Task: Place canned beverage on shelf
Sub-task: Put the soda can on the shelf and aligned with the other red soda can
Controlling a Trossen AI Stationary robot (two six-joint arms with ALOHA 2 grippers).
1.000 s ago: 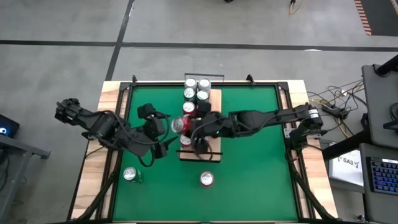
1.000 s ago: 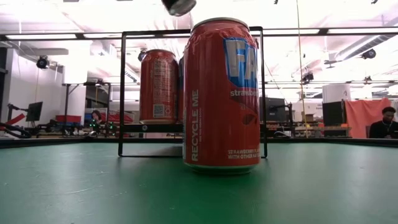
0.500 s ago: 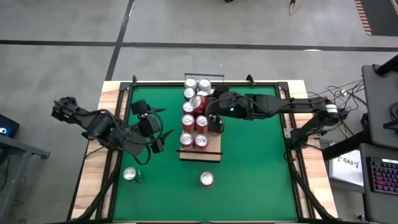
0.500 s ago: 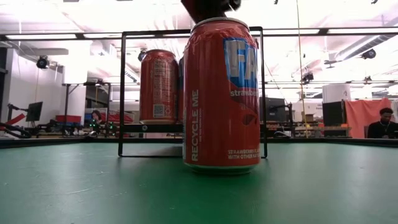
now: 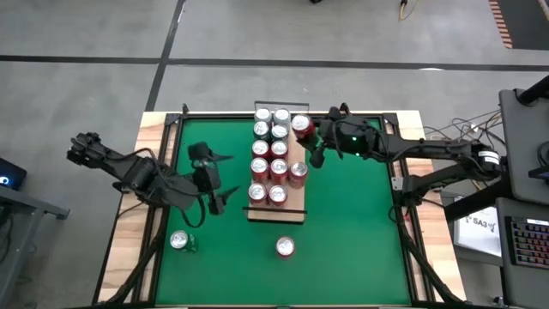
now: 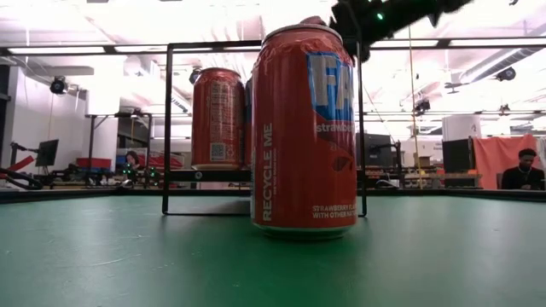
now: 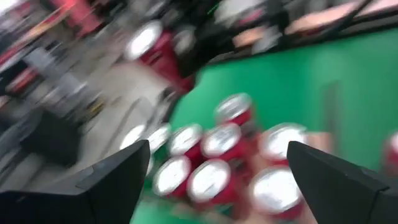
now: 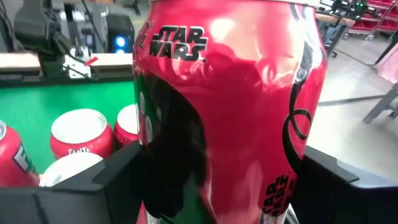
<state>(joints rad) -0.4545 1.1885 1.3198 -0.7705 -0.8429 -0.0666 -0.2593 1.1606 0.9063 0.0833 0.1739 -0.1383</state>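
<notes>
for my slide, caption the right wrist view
Right claw holding a red Star Wars can above cans on the shelf.

Green mat (image 5: 352, 223) covers tabletop; pale wood border (image 5: 130, 232) along both sides w/ black frame rails; grey floor (image 5: 103, 34) beyond, dark line across it. Right of table: tangle of cables (image 5: 455, 142); black desk corner (image 5: 525, 129); keyboard (image 5: 525, 245) at edge of frame; white sheet w/ print (image 5: 480, 225) beside it. Far left: dark device w/ blue light (image 5: 9, 178). Low view, bkgd: bright ceiling strip lights (image 6: 486, 41); orange cloth (image 6: 496, 160) at right; seated person (image 6: 525, 169) next to it; another person (image 6: 132, 160) far off at left; monitor (image 6: 44, 152) on stand at left.
</notes>
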